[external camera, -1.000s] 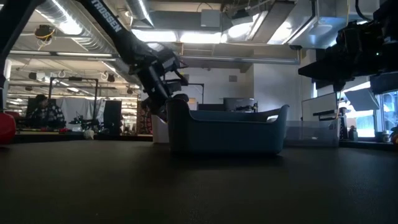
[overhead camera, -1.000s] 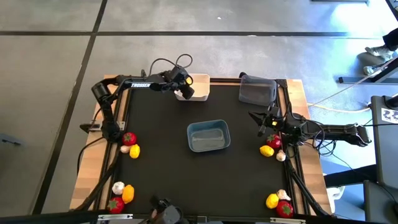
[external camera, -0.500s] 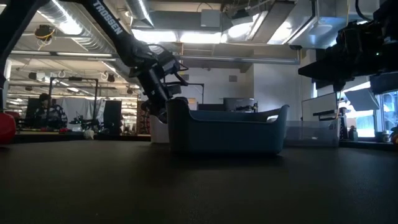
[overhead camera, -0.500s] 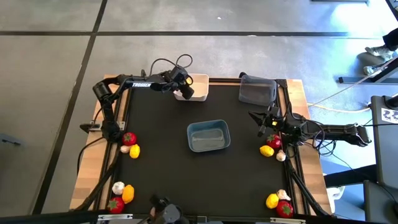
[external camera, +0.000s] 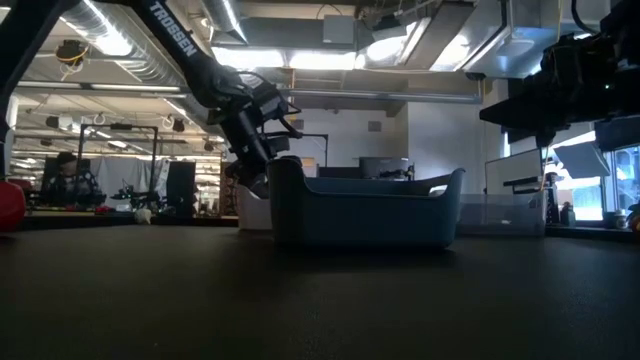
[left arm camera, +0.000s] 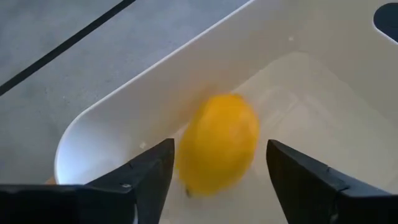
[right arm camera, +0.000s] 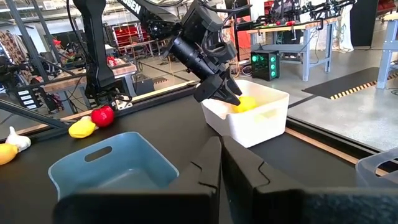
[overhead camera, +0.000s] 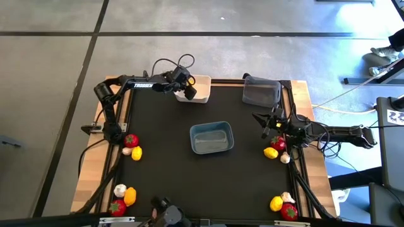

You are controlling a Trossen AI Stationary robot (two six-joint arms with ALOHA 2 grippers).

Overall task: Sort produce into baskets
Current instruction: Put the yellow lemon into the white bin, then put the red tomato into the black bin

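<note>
- The left gripper [overhead camera: 187,90] hung over the white basket [overhead camera: 203,82] at the far side of the table, its fingers [left arm camera: 140,180] spread apart with nothing between them.
- A yellow lemon [left arm camera: 217,143] lay inside the white basket, against its inner wall, clear of both fingers; the right wrist view showed the same lemon just under the gripper's tip.
- The right gripper [overhead camera: 266,124] stayed closed and empty near the table's right edge, just beside a red tomato [overhead camera: 279,144] with a yellow lemon [overhead camera: 270,152] and a garlic bulb [overhead camera: 285,158] next to it.
- The blue-grey basket [overhead camera: 212,137] sat in the middle of the black mat with nothing visible inside it.
- The dark grey basket [overhead camera: 261,92] stood at the far right corner, well apart from the white one.
- On the left edge lay a red tomato [overhead camera: 130,140], a garlic bulb [overhead camera: 127,151] and a yellow piece [overhead camera: 137,152], touching or nearly so.
- At the near left corner lay a garlic bulb [overhead camera: 119,190], an orange piece [overhead camera: 130,196] and a red piece [overhead camera: 117,207].
- At the near right corner lay a yellow piece [overhead camera: 276,203], a garlic bulb [overhead camera: 288,197] and a red piece [overhead camera: 289,211].
- In the low view a person [external camera: 66,175] sat far off in the room behind the table.
</note>
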